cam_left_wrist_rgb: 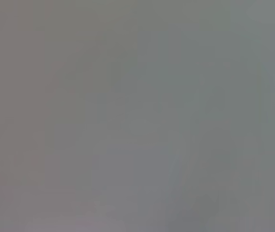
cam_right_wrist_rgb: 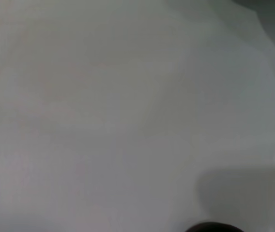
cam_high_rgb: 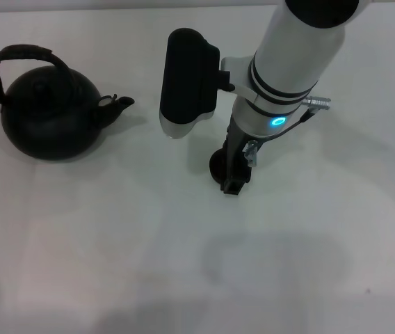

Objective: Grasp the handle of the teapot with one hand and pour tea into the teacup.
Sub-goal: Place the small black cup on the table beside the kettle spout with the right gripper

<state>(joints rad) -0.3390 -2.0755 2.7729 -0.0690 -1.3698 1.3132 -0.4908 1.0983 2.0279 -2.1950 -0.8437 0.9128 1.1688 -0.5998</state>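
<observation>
The pot (cam_high_rgb: 50, 117) sits upright near the far left corner of the white counter (cam_high_rgb: 114, 243), a round matte black body with a knobbed lid. Its arched handle (cam_high_rgb: 23, 54) stands over the top, dark with a brownish wrap, and nothing touches it. The short spout (cam_high_rgb: 116, 104) points toward the counter's middle. The right arm reaches in from the far right corner, its white tube with black bands and a lit blue ring slanting down toward the centre of the counter. The right gripper (cam_high_rgb: 234, 177) is low at the middle of the counter, its dark fingers pointing down toward the near edge. The cup (cam_high_rgb: 220, 165) shows only as a small dark round shape right against the gripper's left side, mostly hidden by it; the fingers look closed around the cup's rim, though the contact itself is covered. The cup is well apart from the pot, with bare counter between it and the spout. In the right wrist view a dark curved edge of the cup (cam_right_wrist_rgb: 211, 227) pokes in at the picture's border over pale counter. The left wrist view is a flat grey blank, and the left gripper appears in no view.
</observation>
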